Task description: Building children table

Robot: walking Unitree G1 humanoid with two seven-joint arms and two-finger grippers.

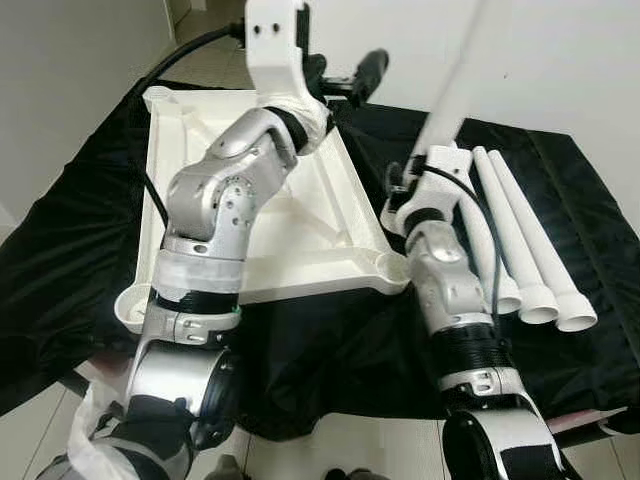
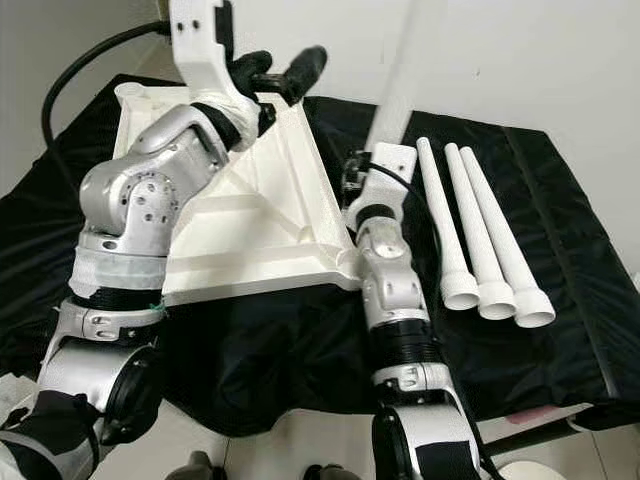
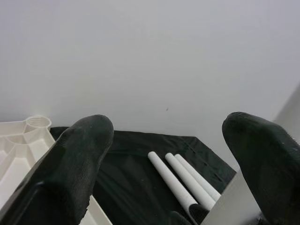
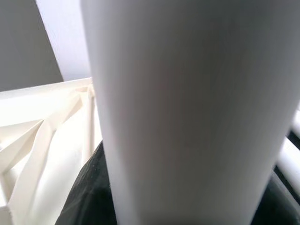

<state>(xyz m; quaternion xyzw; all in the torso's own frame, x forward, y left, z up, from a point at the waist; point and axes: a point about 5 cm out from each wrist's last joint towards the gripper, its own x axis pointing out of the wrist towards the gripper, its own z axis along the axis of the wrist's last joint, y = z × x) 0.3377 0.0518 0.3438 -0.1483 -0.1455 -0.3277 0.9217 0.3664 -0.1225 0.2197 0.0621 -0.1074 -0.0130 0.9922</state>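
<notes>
The white tabletop [image 1: 330, 215] lies upside down on the black-draped counter [image 2: 560, 290], no legs fitted so far. Right gripper [image 1: 432, 160] is clamped on one white leg [image 1: 455, 85], holding it raised and steep beside the tabletop. Left gripper [image 3: 173, 154] hangs spread and empty above the far edge. Three legs [image 2: 480, 240] wait alongside.

Bright, even light; wrist views blurred close-up.
</notes>
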